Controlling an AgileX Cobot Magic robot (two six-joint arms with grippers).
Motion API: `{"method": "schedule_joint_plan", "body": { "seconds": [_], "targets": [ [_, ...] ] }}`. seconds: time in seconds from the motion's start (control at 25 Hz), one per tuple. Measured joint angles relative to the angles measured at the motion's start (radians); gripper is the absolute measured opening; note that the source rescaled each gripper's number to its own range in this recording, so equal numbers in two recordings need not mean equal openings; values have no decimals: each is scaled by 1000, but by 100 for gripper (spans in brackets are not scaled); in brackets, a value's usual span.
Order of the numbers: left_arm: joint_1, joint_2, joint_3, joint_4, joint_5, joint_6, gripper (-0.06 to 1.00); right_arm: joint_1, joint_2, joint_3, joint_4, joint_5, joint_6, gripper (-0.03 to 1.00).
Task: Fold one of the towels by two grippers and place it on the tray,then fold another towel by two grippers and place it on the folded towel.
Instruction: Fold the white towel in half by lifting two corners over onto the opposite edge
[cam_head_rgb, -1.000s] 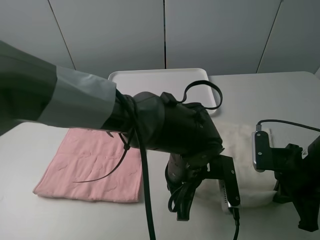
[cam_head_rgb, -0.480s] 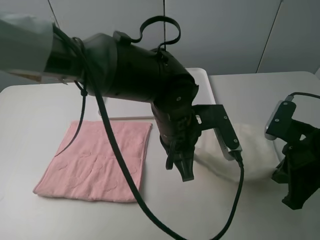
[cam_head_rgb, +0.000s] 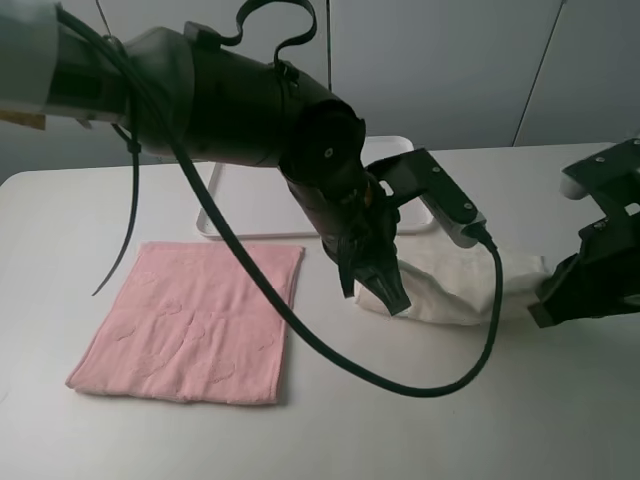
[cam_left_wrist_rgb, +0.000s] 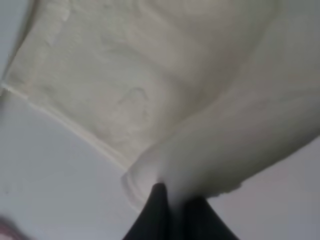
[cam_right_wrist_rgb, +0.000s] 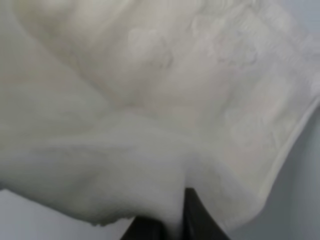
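Cream-white embossed towel, sagging, pinched by left end effector, right end effector

Two towels lie on the counter: one cream-white towel and one pale pink towel. One white tray sits toward the counter's far edge. Two black arms reach in, each ending in one tool: the left tool and the right tool.
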Motion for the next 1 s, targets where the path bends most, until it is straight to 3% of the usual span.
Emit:
{"method": "schedule_joint_plan", "body": {
  "seconds": [0.44, 1.0],
  "targets": [
    [62, 5, 0, -10, -72, -50, 0, 0, 56, -2, -163, -69, 347, 0],
    [83, 125, -108, 6, -40, -52, 0, 0, 195, -2, -250, -289, 405, 0]
  ]
}}
